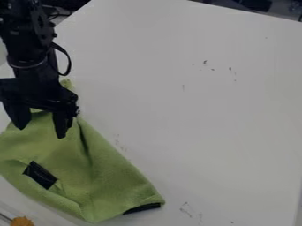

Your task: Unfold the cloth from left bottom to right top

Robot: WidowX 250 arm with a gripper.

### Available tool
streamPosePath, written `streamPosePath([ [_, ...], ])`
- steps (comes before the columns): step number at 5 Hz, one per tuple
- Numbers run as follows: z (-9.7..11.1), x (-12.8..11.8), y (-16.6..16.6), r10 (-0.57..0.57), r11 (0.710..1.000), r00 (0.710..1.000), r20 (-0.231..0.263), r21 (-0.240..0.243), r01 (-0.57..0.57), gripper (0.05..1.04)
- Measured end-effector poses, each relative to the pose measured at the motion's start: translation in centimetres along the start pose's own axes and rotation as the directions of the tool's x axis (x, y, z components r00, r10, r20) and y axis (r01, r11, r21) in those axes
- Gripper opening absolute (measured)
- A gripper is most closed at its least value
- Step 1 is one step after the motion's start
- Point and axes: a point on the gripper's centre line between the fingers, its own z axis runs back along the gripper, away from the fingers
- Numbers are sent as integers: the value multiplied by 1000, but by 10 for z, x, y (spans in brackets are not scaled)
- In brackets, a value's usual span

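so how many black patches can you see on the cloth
2: one patch on the left of the cloth, below the gripper, and a thin strip at its lower right corner. Folds may hide more.

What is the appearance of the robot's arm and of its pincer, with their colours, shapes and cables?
The arm is black and built of chunky, angular parts, with a thin pale ring around it. A black cable makes a loop at its side. The pincer is also black, with a wide body and two fingers that narrow towards their tips.
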Motion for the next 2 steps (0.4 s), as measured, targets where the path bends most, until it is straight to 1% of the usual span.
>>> streamPosePath([
  [1, -4, -3, -1, 0, 1000, 1000, -15, -4, 0, 1001],
  [2, -12, -19, -3, 25, 1000, 999, -38, 0, -25, 1001],
])
